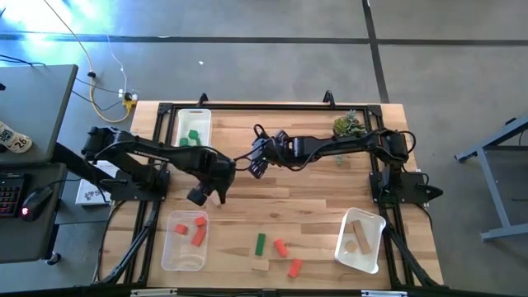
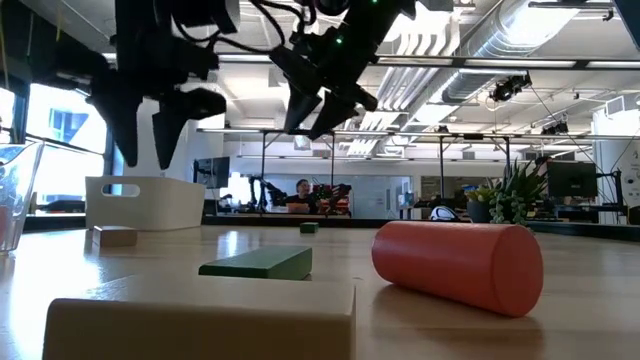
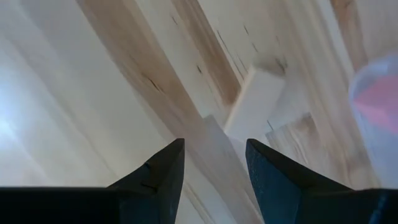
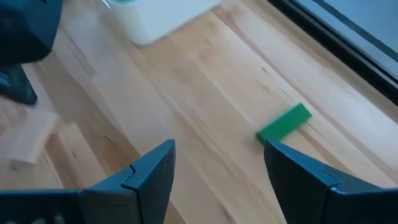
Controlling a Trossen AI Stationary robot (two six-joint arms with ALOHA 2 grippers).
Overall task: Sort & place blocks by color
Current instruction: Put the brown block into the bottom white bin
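Observation:
My left gripper (image 1: pixel 210 198) (image 3: pixel 214 162) points down over the table's middle left and stands open with nothing between its fingers. A tan block (image 3: pixel 258 102) lies on the wood just beyond its fingertips. My right gripper (image 1: pixel 256 167) (image 4: pixel 217 165) slants down over the table's middle, also open and holding nothing. A green block (image 4: pixel 284 124) lies flat beyond one of its fingers. Near the front edge lie a green block (image 1: pixel 261 242), two red blocks (image 1: pixel 280 247) (image 1: pixel 294 266) and a tan block (image 1: pixel 261 265).
A tray (image 1: pixel 194 132) at the far left holds green blocks. A clear tray (image 1: pixel 186 239) at the near left holds red ones, and a tray (image 1: pixel 360 239) at the near right holds tan ones. A small plant (image 1: pixel 349 125) stands at the far right.

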